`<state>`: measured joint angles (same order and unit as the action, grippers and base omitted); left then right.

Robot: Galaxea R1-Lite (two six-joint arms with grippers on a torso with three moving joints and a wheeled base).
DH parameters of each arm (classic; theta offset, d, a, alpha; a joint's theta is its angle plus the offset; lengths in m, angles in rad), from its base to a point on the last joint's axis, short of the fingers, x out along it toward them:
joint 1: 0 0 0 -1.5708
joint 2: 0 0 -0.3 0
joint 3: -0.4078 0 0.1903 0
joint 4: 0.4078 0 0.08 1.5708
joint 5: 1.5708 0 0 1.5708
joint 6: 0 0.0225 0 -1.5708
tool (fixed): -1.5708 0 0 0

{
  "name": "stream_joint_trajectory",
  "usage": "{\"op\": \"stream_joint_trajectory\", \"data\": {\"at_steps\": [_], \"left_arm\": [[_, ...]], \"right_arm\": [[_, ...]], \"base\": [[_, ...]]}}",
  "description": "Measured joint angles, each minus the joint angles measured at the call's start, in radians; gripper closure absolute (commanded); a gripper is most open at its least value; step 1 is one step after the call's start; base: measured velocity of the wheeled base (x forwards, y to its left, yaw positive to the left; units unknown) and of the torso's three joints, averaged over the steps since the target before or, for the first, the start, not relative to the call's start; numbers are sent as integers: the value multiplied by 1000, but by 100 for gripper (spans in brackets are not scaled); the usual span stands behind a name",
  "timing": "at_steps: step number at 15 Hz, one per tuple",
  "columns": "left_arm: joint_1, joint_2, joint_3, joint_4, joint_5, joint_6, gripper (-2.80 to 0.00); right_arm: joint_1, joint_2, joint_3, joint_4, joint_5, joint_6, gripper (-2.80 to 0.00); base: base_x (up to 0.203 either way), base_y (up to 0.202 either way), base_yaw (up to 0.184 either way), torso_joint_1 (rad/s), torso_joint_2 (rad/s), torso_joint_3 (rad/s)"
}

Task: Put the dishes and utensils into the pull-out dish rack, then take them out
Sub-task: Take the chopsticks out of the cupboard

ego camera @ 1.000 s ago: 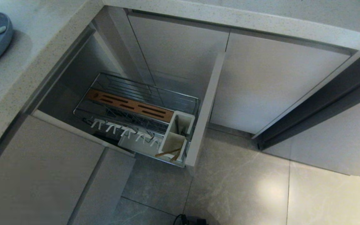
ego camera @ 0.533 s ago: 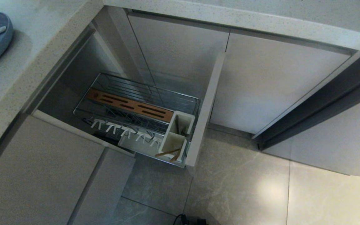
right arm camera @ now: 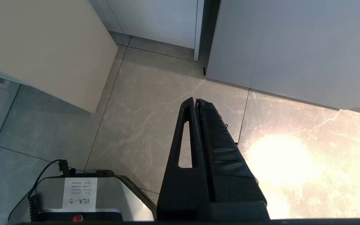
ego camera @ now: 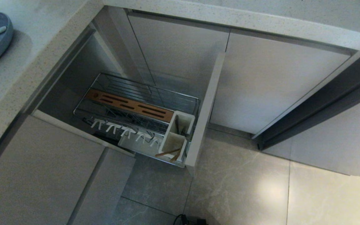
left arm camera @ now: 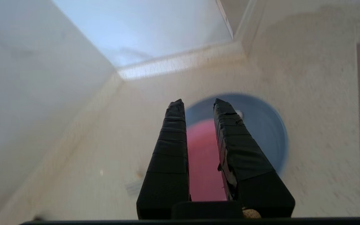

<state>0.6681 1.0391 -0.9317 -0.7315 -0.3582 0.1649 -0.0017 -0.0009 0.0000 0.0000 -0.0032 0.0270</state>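
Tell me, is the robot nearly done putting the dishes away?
Not nearly. Done: the chopsticks sit in the white caddy of the pulled-out rack. In hand: nothing yet; the left gripper, fingers slightly apart, points at the pink bowl on the blue plate, on the counter. Left: racking both, then unloading everything.

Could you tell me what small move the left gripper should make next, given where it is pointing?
Probably ease the left gripper down toward the pink bowl, which sits in the blue plate on the counter. Its fingers are slightly parted with nothing between them and line up with the bowl, while the pull-out dish rack holds no dishes, only chopsticks.
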Motion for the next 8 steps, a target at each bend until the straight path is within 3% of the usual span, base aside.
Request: {"op": "stream_joint_trajectory", "data": {"at_steps": [4,8], "left_arm": [[15,75,5,-146,-49,2,0],[35,137,38,-235,-55,-10,0]], "right_arm": [[0,0,0,0,0,0,0],[0,0,0,0,0,0,0]], "base": [[0,0,0,0,0,0],[0,0,0,0,0,0]]}}
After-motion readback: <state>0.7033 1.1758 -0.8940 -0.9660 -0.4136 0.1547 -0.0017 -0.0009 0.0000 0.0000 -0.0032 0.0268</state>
